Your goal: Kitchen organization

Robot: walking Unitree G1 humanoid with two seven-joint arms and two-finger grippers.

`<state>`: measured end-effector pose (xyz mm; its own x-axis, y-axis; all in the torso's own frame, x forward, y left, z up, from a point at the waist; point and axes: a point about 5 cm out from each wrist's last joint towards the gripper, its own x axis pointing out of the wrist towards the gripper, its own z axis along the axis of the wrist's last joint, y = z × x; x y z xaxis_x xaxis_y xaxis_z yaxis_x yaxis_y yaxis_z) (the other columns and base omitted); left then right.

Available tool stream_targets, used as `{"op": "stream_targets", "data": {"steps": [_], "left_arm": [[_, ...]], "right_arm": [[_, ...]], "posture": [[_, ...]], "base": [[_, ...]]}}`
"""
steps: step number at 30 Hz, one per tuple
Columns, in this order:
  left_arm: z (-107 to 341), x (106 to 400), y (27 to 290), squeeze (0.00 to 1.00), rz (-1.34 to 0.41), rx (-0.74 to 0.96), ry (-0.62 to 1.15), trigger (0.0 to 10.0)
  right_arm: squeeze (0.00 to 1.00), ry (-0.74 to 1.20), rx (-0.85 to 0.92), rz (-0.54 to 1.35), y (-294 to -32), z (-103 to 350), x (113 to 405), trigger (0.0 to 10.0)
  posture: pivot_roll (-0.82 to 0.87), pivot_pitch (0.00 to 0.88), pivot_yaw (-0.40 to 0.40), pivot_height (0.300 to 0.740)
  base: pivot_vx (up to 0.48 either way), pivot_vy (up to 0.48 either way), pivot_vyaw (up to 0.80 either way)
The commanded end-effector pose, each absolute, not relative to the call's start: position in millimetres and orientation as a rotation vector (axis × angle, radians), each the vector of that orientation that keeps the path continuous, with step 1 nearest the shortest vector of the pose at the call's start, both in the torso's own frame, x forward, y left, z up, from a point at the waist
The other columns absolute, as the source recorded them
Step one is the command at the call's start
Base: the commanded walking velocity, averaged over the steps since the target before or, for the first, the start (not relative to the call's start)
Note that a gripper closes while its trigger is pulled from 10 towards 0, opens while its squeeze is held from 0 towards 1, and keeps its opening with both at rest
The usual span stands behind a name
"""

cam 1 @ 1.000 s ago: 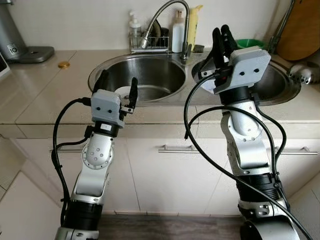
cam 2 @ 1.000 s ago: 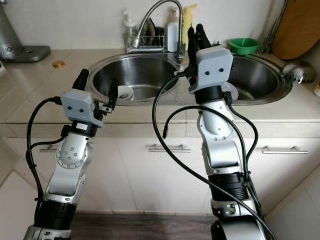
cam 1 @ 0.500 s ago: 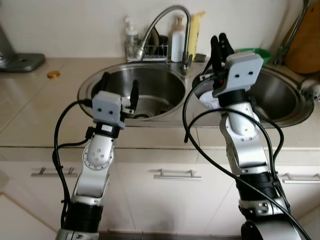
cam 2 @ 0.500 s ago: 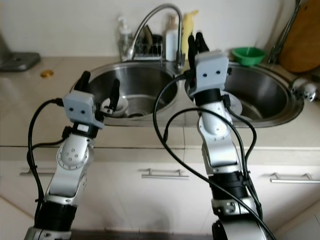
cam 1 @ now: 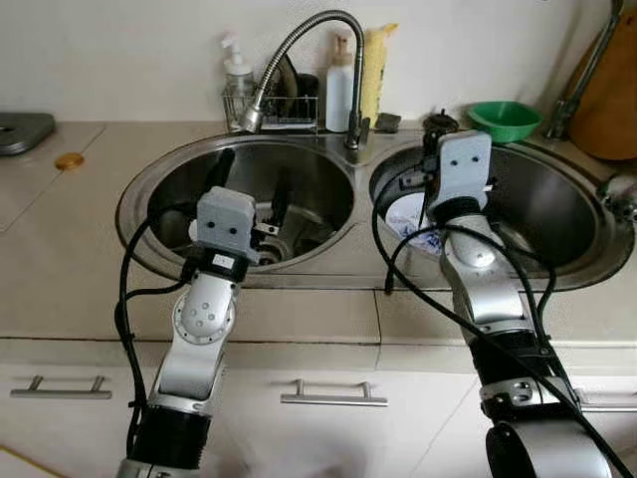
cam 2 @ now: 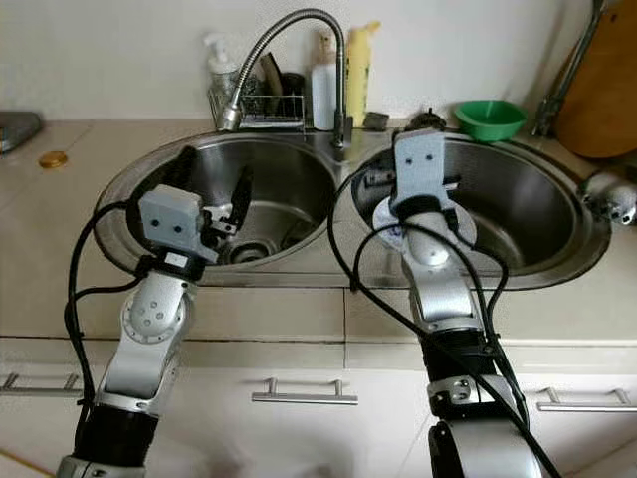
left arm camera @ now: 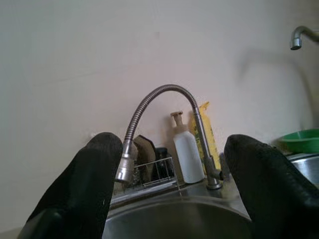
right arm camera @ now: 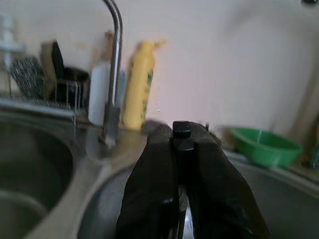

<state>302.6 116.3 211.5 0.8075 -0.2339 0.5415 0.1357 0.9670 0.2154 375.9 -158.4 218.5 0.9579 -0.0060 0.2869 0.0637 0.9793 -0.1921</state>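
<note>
You're at the double sink. Left claw [cam 1: 251,181] hangs over the left basin [cam 1: 309,169], fingers wide, nothing between them. Right claw [right arm camera: 182,149] sits over the right basin [cam 1: 557,199], fingers pinched shut, a small black knob-like bit at the tips; can't tell what it is, part of the fingers or something held. A white plate [cam 1: 406,217] w/ blue pattern lies in the right basin, just below and left of the right claw, so the right arm's nearer.

A plain pale wall [cam 1: 129,50] rises behind a beige tiled countertop [cam 1: 60,229]. A steel double sink [cam 1: 363,261] is set into it. Below run cream cabinet fronts [cam 1: 418,398] with horizontal metal bar handles [cam 1: 333,397]. Soft, even light.
</note>
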Motion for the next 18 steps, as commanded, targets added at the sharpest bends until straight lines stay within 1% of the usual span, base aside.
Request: {"op": "stream_targets", "data": {"steps": [1,2,3,4,7,8,10,11,13,18], "left_arm": [[213.7,301.6,116.5,0.00,-0.204,0.177,-0.608,10.0],[213.1,301.8,116.7,0.00,-0.205,0.178,-0.606,10.0],[213.1,301.8,116.7,0.00,-0.205,0.178,-0.606,10.0],[211.7,301.9,116.6,0.00,-0.207,0.180,-0.601,10.0],[210.4,301.9,116.4,0.00,-0.209,0.181,-0.596,10.0],[209.7,302.0,116.5,0.00,-0.207,0.180,-0.593,10.0],[209.4,302.0,116.3,0.00,-0.207,0.180,-0.592,10.0],[208.3,302.2,115.7,0.00,-0.209,0.180,-0.587,10.0],[207.4,302.0,115.2,0.00,-0.211,0.180,-0.584,10.0],[206.5,302.6,114.7,0.00,-0.215,0.180,-0.579,10.0]], "right_arm": [[0.00,-0.264,-0.187,-0.038,-159.5,218.0,379.0,10.0],[0.00,-0.205,-0.207,-0.023,-160.7,208.6,381.7,10.0],[0.00,-0.205,-0.207,-0.023,-160.7,208.6,381.7,10.0],[0.00,-0.148,-0.243,0.002,-160.2,198.1,383.0,10.0],[0.00,-0.116,-0.288,0.046,-156.6,189.7,382.3,10.0],[0.00,-0.092,-0.302,0.089,-151.5,184.1,381.0,10.0],[0.00,-0.082,-0.292,0.107,-149.3,181.9,380.9,10.0],[1.00,-0.091,-0.249,0.141,-144.4,181.1,379.0,10.0],[1.00,-0.105,-0.211,0.166,-140.9,181.8,377.3,10.0],[1.00,-0.114,-0.198,0.166,-141.7,183.0,377.0,10.0]], "posture": [[0.07,0.000,0.022,0.740],[0.07,0.000,0.022,0.740],[0.07,0.000,0.022,0.740],[0.07,0.000,0.022,0.740],[0.07,0.000,0.020,0.740],[0.07,0.000,0.020,0.740],[0.07,0.000,0.020,0.740],[0.07,0.000,0.020,0.740],[0.07,0.000,0.021,0.740],[0.07,0.000,0.022,0.740]], "base": [[0.000,0.000,0.00],[0.000,0.000,0.00],[0.000,0.000,0.00],[0.000,0.000,0.00],[0.000,0.000,0.00],[0.000,0.000,0.00],[0.000,0.000,0.00],[0.000,0.000,0.00],[0.000,0.000,0.00],[0.000,0.000,0.00]]}}
